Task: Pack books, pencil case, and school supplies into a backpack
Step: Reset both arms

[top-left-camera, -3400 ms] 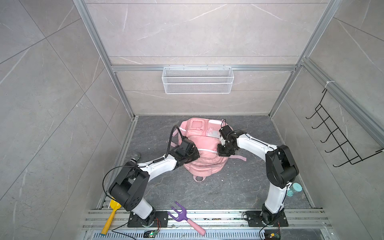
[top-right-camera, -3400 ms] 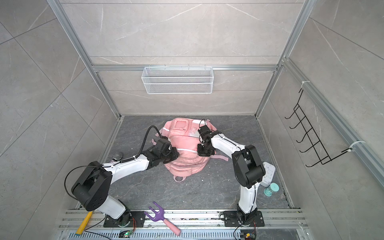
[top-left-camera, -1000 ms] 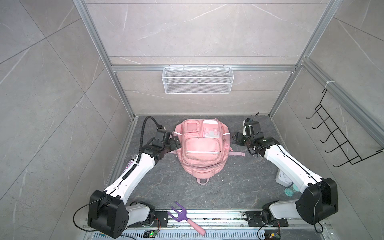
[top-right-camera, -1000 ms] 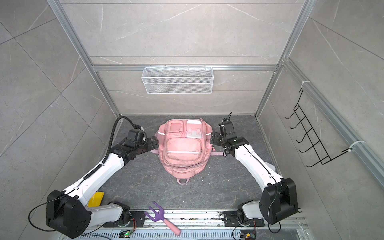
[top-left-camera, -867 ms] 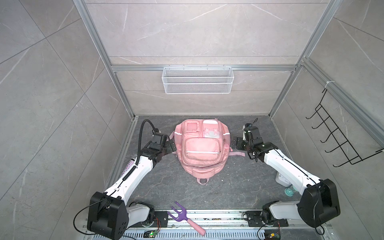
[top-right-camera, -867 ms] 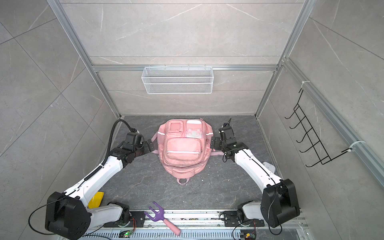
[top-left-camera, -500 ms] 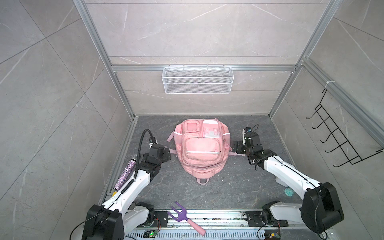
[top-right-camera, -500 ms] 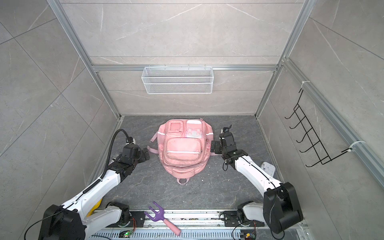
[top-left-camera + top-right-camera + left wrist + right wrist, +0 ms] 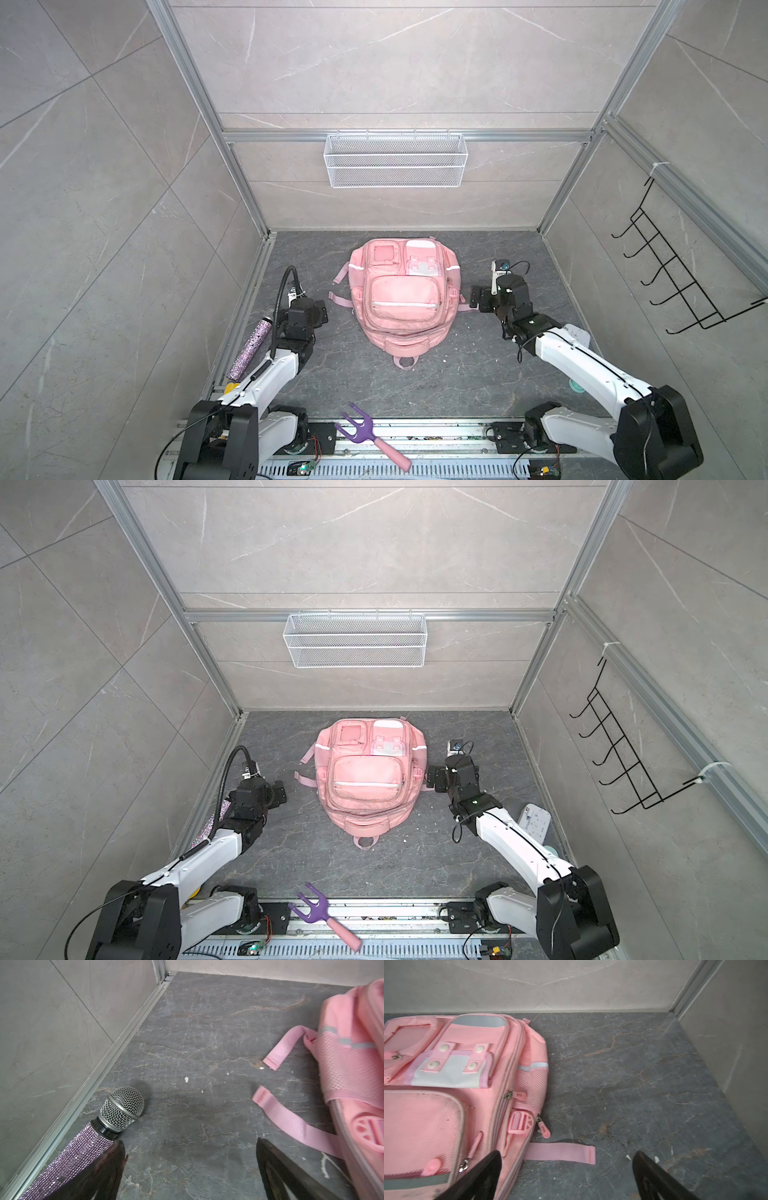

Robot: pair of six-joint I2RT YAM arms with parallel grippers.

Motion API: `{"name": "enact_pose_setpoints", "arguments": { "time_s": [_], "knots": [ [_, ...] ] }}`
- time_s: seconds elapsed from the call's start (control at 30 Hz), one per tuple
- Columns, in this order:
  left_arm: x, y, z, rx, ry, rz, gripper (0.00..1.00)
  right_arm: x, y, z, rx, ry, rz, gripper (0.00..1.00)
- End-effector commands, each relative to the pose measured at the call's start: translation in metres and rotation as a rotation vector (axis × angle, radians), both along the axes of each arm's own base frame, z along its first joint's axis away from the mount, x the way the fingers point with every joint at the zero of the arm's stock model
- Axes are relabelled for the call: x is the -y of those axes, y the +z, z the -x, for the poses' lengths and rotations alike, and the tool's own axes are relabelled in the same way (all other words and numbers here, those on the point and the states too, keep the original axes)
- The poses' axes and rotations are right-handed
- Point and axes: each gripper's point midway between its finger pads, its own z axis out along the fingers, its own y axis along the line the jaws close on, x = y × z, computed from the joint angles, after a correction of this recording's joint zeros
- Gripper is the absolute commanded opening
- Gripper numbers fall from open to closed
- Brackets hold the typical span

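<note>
Now the backpack lies flat and face up in the middle of the dark floor, its loop toward the robot and its zips looking closed. A few seconds ago it sat rumpled under both arms, and it has since been squared up. No books, pencil case or packet of supplies show anywhere outside it, so I judge them packed and the task all but finished. Both arms have pulled back from its sides. The left gripper hangs wide open and empty near a loose strap, and the right gripper does likewise at the opposite flank. A glittery microphone, a purple fork and a white device lie apart, unneeded.
</note>
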Motion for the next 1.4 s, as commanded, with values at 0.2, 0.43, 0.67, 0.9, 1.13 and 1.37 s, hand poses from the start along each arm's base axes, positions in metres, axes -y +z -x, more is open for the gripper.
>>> {"name": "enact_pose_setpoints", "arguments": {
  "time_s": [0.2,0.43,0.67,0.9,1.13,1.37],
  "knots": [
    [-0.003,0.002,-0.042,0.141,-0.145,-0.011,1.00,0.042,0.028,0.003,0.223,-0.171,0.032,1.00],
    [0.002,-0.020,-0.055,0.157,-0.239,0.050,1.00,0.040,0.009,-0.002,0.227,-0.148,0.039,1.00],
    [-0.002,-0.023,-0.054,0.142,-0.232,0.069,0.99,0.053,-0.011,-0.005,0.241,-0.208,0.100,1.00],
    [-0.002,-0.024,-0.053,0.139,-0.231,0.069,1.00,0.061,-0.017,-0.010,0.240,-0.233,0.170,1.00],
    [-0.002,-0.023,-0.053,0.141,-0.230,0.068,1.00,0.066,-0.026,-0.010,0.280,-0.235,0.178,1.00],
    [-0.002,-0.023,-0.054,0.141,-0.230,0.068,1.00,0.057,-0.049,-0.019,0.277,-0.154,0.170,1.00]
  ]
}}
